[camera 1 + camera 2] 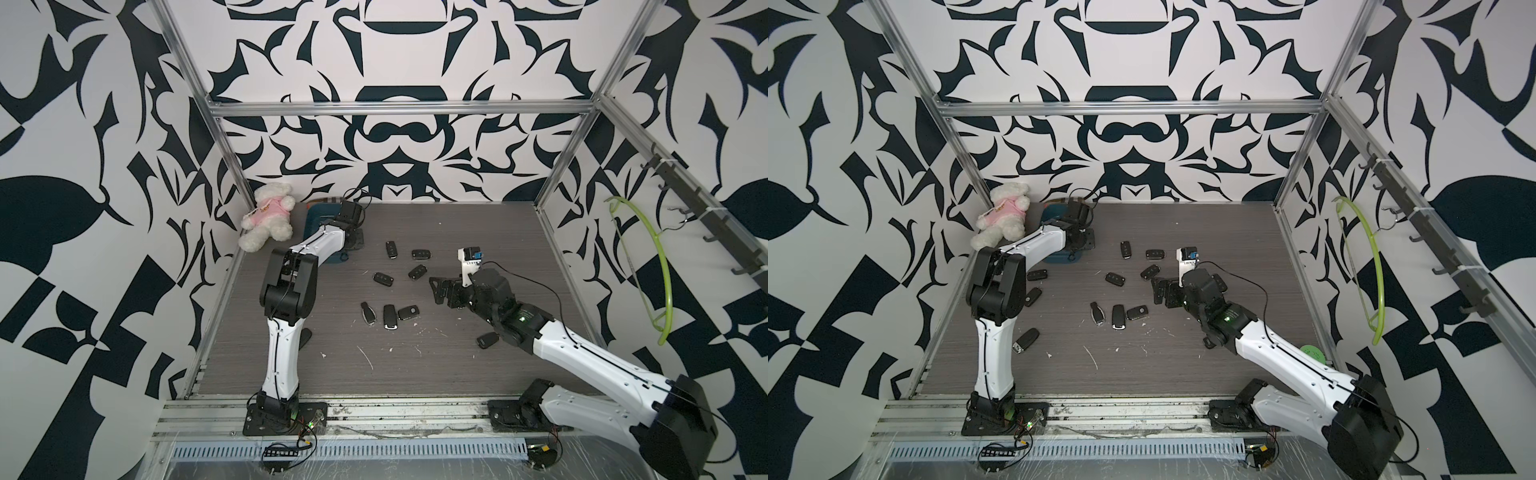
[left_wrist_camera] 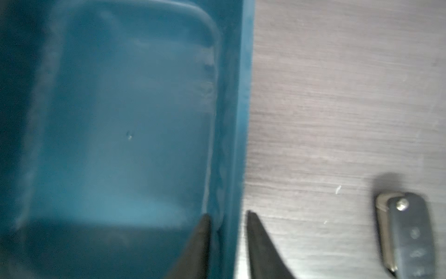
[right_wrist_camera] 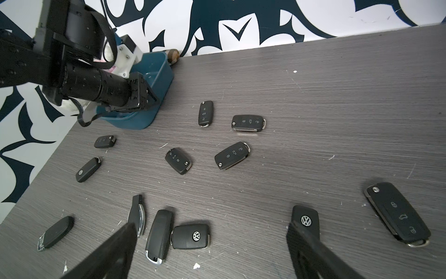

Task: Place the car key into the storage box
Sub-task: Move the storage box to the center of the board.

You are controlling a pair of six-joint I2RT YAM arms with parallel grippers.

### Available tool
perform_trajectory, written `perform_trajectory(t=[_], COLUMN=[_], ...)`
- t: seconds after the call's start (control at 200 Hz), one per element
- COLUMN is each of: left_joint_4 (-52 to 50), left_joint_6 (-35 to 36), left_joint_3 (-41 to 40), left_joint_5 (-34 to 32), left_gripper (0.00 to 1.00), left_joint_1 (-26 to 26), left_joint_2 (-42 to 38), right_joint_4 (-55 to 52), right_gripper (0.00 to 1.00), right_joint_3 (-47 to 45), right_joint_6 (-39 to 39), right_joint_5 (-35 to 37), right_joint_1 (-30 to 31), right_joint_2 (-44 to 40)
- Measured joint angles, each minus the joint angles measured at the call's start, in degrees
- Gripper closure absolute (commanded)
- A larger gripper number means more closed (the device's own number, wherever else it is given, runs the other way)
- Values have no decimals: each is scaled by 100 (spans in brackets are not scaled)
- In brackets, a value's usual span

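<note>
The teal storage box (image 2: 120, 120) stands at the table's back left in both top views (image 1: 318, 218) (image 1: 1054, 214), with no key seen in the part that shows. My left gripper (image 2: 228, 215) is shut on the box's side wall, one finger inside and one outside. A car key (image 2: 407, 236) lies on the table beside the box. Several more black car keys (image 1: 390, 249) (image 3: 178, 160) are scattered over the middle of the table. My right gripper (image 3: 210, 225) (image 1: 438, 291) hovers open above the keys, holding nothing.
A white teddy bear (image 1: 270, 216) in a pink shirt sits in the back left corner. A tan plaid pouch (image 3: 173, 56) lies behind the box. A green hanger (image 1: 660, 266) hangs on the right wall's hook rail. More keys (image 1: 1034, 295) lie near the left arm.
</note>
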Motion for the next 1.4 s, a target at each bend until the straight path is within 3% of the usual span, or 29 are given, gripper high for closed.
perform_trajectory(t=[0.075,0.605,0.96,1.11,1.4], left_joint_4=[-4,-173,-962,-1071,-955], left_joint_6=[-2,-546,-809,-1045,-1718], left_joint_3=[-26,-188,-39,-603,-2341], left_joint_5=[-15,201,428,498,570], left_gripper=[82,80,80,83,81], left_joint_1=[-109,-435,-485,-605,-1217], left_joint_2=[-7,-175,-306,-789,-1993], right_joint_4=[-2,-221,-2133,-2704,-3182], right_gripper=[0,0,0,0,0], right_joint_3=[2,136,2422,2879,2931], right_joint_6=[-15,20,2,63,201], right_joint_5=[74,319,22,-46,-90], right_joint_1=[31,63,81,81,81], right_joint_2=[-2,87,398,579,798])
